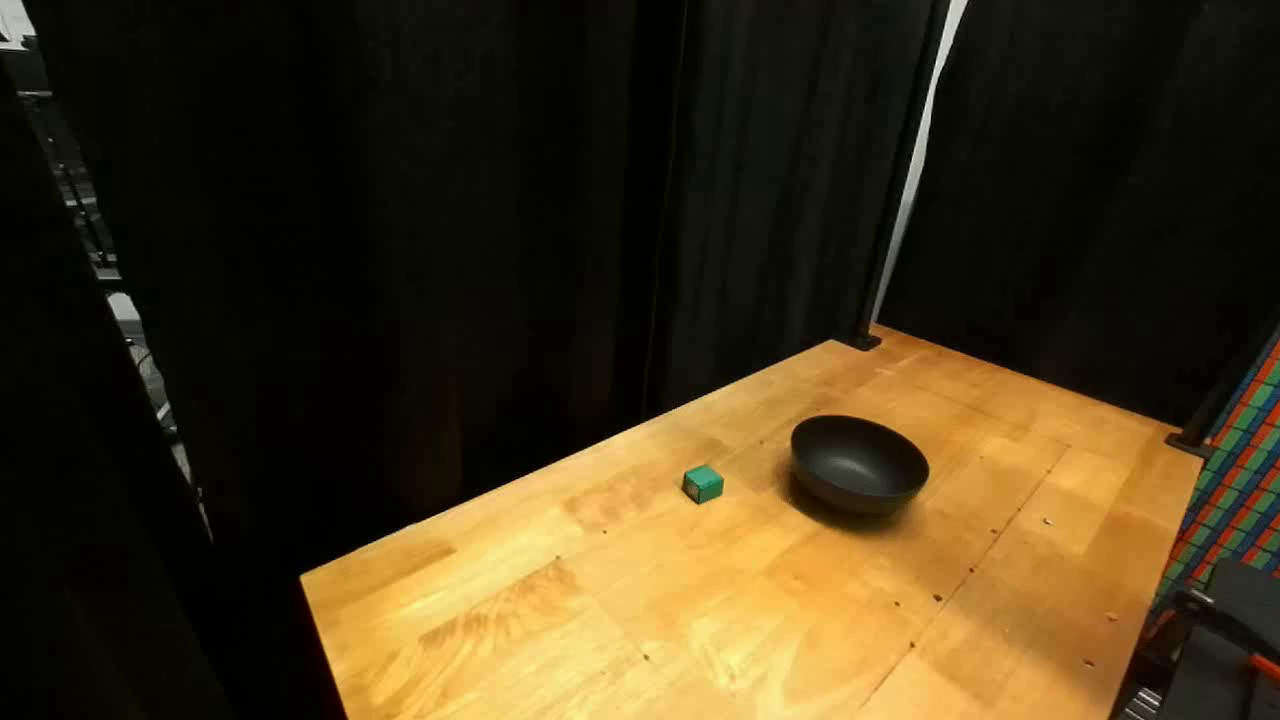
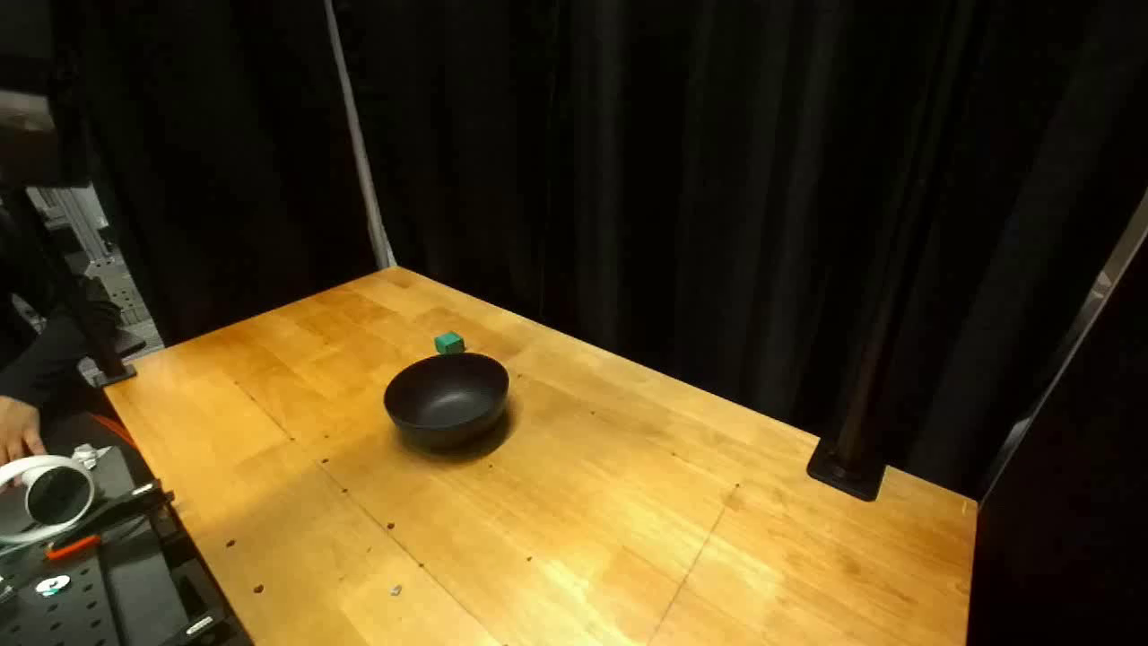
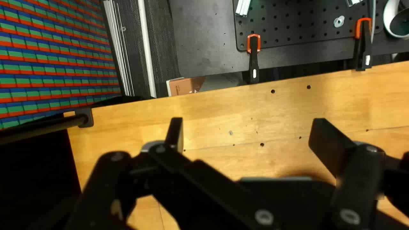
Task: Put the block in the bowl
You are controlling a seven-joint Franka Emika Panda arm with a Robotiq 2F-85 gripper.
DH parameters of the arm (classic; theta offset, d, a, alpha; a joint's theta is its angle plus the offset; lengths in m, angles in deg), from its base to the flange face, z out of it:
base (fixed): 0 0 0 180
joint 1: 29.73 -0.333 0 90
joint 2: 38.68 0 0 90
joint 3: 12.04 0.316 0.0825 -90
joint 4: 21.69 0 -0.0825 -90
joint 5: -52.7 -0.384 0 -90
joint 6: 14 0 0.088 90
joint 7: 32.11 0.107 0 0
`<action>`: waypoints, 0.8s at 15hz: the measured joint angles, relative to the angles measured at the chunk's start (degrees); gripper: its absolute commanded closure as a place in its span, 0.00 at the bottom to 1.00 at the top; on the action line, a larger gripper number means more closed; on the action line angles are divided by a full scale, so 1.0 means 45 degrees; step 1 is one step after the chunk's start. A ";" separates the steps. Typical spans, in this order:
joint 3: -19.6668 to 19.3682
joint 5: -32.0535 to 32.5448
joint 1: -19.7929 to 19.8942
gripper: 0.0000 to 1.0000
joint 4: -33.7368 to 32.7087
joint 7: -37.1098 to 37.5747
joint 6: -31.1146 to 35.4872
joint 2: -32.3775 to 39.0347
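The block is a small green cube (image 1: 703, 484) resting on the wooden table (image 1: 620, 590). In an exterior view, it lies left of the bowl (image 1: 860, 465), apart from it. The bowl is black, round and upright, and its inside looks empty. In an exterior view, the green cube (image 2: 449, 343) shows just behind the far rim of the bowl (image 2: 447, 401). My gripper (image 3: 249, 134) shows clearly only in the wrist view, open with nothing between its fingers, above the table. There the block is out of view; a shadow shows by the gripper's base, and the bowl is mostly or wholly hidden.
Clamps with orange tips (image 3: 254, 59) grip the edge beside a black perforated board (image 3: 297, 22). A black pole base (image 2: 847, 468) stands on the table edge. Black curtains (image 1: 500, 250) hang behind the table. A person's hand (image 2: 18, 431) is at the far left.
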 measured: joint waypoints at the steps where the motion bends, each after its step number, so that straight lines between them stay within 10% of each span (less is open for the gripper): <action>1: 0.0001 0.0000 0.0000 0.00 -0.0052 0.0000 0.0001 -0.0003; 7: -0.0040 -0.0115 -0.0239 0.00 -0.0009 0.0053 0.0403 0.0063; 12: 0.0497 -0.1197 -0.1553 0.00 0.0447 0.0561 0.3990 0.1922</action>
